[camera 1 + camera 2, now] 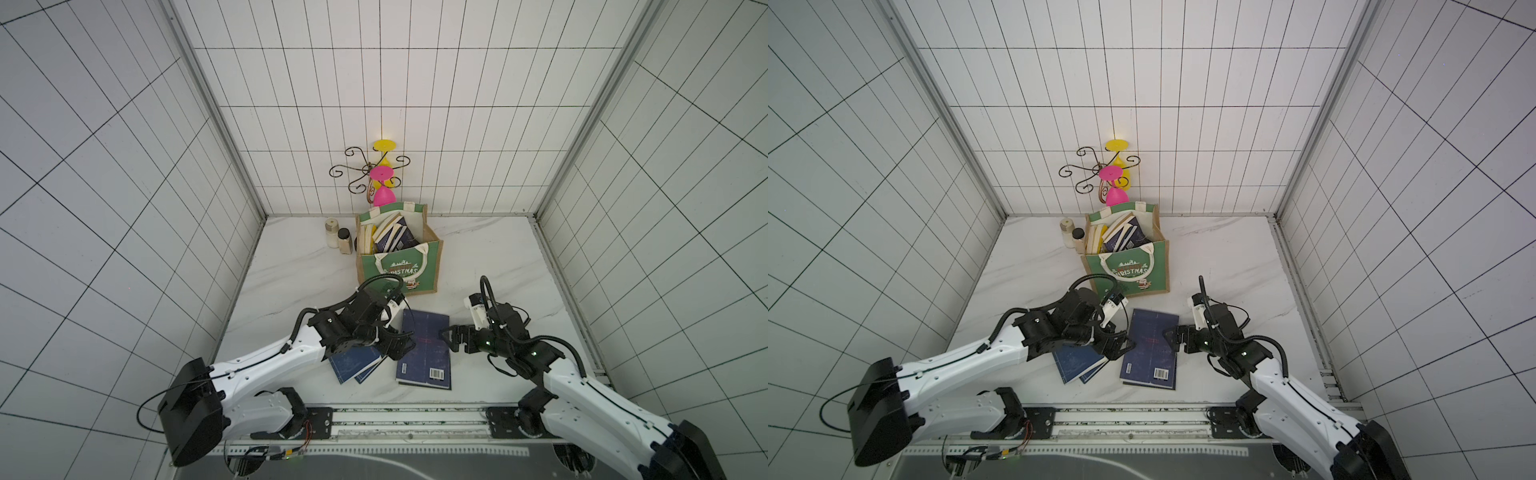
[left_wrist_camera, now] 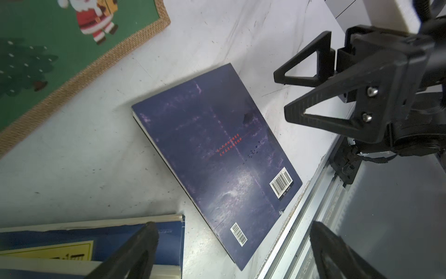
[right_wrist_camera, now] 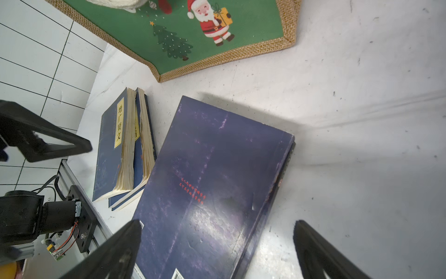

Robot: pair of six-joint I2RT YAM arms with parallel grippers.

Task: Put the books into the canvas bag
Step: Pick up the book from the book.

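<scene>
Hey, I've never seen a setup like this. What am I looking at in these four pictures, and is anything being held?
Two white robot arms stand at a marble table, each ending in a black two-fingered gripper. Two pictures look down from overhead; two come from cameras on the wrists. At the back stands a green canvas bag with books inside, beside two small jars. In front lie a large dark book and two navy books, overlapping. The left gripper and right gripper are open, on either side of the dark book, holding nothing.
</scene>
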